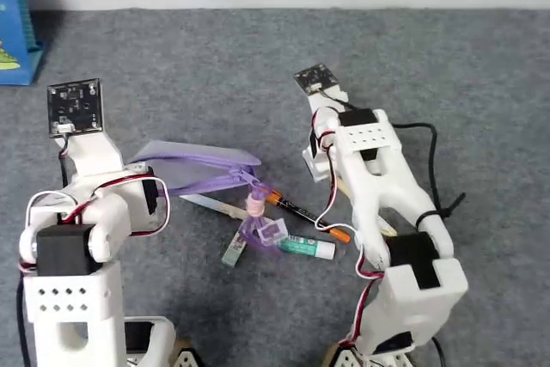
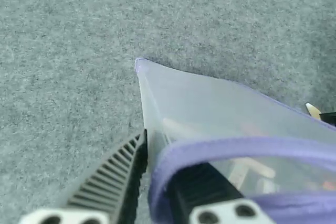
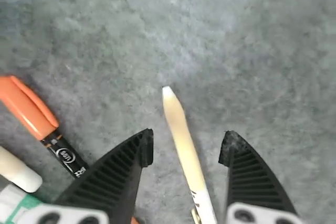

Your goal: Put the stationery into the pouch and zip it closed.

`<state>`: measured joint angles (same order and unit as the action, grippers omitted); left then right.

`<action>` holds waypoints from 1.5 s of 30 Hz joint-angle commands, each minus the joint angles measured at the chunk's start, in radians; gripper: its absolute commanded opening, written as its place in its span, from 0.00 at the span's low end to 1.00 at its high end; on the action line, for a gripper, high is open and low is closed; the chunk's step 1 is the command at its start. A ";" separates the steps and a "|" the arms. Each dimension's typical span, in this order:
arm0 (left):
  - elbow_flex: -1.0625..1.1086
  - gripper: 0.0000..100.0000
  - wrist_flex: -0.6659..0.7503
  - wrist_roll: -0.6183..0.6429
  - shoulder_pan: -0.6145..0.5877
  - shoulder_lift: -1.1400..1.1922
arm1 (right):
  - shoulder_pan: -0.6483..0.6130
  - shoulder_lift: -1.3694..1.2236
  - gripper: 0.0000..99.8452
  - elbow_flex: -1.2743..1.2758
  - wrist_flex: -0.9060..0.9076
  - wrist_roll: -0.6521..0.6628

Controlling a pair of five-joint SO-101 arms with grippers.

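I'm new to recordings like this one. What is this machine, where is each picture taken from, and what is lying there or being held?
These are two small white robot arms, each ending in a two-fingered gripper. The high view looks down on the grey surface from a fixed camera. The other two pictures come from cameras on the arms' wrists. The left gripper pinches the rim of a clear, purple-edged pouch. The right gripper is open, with a finger on each side of a cream pencil that lies on the surface ungripped. Between the arms lie an orange-capped marker, a glue stick and a pale pen.
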<state>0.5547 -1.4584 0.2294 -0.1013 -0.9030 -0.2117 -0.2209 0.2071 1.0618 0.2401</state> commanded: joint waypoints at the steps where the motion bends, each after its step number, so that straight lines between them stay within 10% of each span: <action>1: -0.001 0.01 -0.003 -0.014 -0.006 -0.031 | -0.004 -0.035 0.20 -0.074 -0.010 0.009; 18: 0.001 0.01 -0.011 -0.014 -0.005 -0.031 | -0.001 -0.194 0.01 -0.233 0.113 0.009; 34: -0.101 0.01 -0.157 0.009 0.077 0.000 | 0.004 0.476 0.01 -0.238 0.625 0.005; 45: -0.311 0.01 -0.259 0.011 0.074 0.282 | -0.185 0.941 0.01 -0.239 0.588 -0.226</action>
<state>0.3030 -1.7116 0.2294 -0.0307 -0.6529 -0.3330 0.5892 0.0107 1.6955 0.1097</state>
